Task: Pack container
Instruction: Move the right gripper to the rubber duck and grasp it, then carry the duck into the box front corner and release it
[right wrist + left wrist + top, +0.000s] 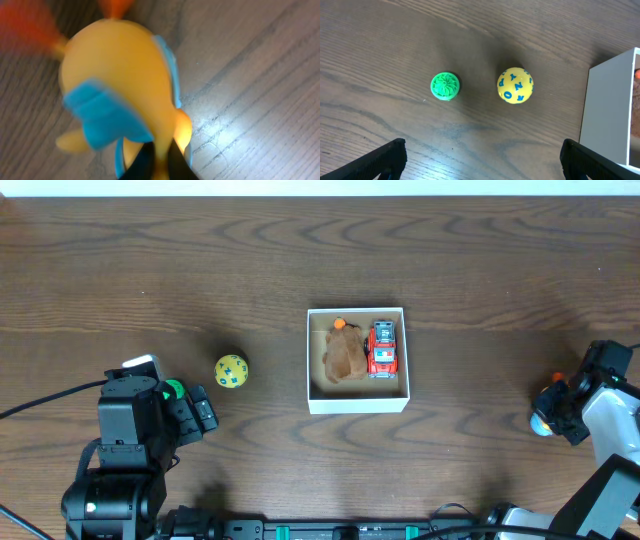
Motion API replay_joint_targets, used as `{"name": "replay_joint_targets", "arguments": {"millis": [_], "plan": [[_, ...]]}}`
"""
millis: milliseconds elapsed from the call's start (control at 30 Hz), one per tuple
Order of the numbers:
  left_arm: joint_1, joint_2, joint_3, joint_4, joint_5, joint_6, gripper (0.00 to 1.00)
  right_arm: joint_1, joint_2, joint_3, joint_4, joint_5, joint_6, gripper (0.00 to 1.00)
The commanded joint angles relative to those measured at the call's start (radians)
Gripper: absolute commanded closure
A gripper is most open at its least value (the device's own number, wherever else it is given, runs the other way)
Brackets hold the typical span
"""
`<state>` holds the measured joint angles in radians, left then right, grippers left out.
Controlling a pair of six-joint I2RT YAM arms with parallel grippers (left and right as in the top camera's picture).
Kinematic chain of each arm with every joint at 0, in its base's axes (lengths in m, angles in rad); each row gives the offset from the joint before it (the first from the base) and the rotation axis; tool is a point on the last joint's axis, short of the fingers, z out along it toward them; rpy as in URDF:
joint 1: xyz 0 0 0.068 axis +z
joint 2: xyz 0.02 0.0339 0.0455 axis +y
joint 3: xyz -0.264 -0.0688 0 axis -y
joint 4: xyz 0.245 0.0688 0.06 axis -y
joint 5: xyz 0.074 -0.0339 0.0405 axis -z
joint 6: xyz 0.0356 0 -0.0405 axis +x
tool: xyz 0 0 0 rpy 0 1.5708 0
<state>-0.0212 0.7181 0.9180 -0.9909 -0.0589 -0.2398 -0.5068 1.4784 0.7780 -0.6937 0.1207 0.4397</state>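
Right fingers [142, 165] pinch toy [120, 75], far from container [357, 402].

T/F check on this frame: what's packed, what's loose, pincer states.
1. The red toy car lies inside the box. True.
2. The yellow ball is in the box. False: it sits on the table, left of the box.
3. The left pincer is open. True.
4. The green ball touches the yellow ball. False: they lie apart.
5. The yellow toy is by the left pincer. False: it is at the right pincer, whose fingers are closed on it.
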Motion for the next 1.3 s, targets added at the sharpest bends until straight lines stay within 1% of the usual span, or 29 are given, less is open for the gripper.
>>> {"name": "replay_joint_targets", "arguments": {"millis": [0,167,333,433,533,667,767,867,967,1167,1267], "plan": [[0.005,0.0,0.019,-0.004,-0.001,-0.009,0.02,-0.002,0.002,-0.01,-0.002,-0.013,0.001,0.99],[0.005,0.0,0.019,-0.004,-0.001,-0.009,0.02,0.038,-0.002,0.01,-0.006,-0.097,-0.02,0.99],[0.005,0.0,0.019,-0.003,-0.001,-0.009,0.02,0.168,-0.056,0.12,-0.087,-0.103,-0.044,0.99],[0.005,0.0,0.019,-0.003,-0.001,-0.009,0.02,0.291,-0.117,0.23,-0.145,-0.103,-0.053,0.99],[0.005,0.0,0.019,-0.003,-0.001,-0.009,0.02,0.444,-0.179,0.343,-0.174,-0.105,-0.051,0.99],[0.005,0.0,0.019,-0.003,-0.001,-0.009,0.02,0.65,-0.216,0.439,-0.162,-0.103,-0.015,0.99],[0.005,0.0,0.019,-0.003,-0.001,-0.009,0.02,0.795,-0.213,0.455,-0.115,-0.102,0.043,0.99],[0.005,0.0,0.019,-0.004,-0.001,-0.009,0.02,0.927,-0.181,0.453,-0.068,-0.101,0.097,0.99],[0.005,0.0,0.019,-0.004,-0.001,-0.009,0.02,1.027,-0.122,0.453,-0.035,-0.1,0.122,0.99],[0.005,0.0,0.019,-0.003,-0.001,-0.009,0.02,1.189,0.044,0.453,0.053,-0.103,0.121,0.99],[0.005,0.0,0.019,-0.004,-0.001,-0.009,0.02,1.236,0.098,0.453,0.111,-0.103,0.121,0.99]]}}
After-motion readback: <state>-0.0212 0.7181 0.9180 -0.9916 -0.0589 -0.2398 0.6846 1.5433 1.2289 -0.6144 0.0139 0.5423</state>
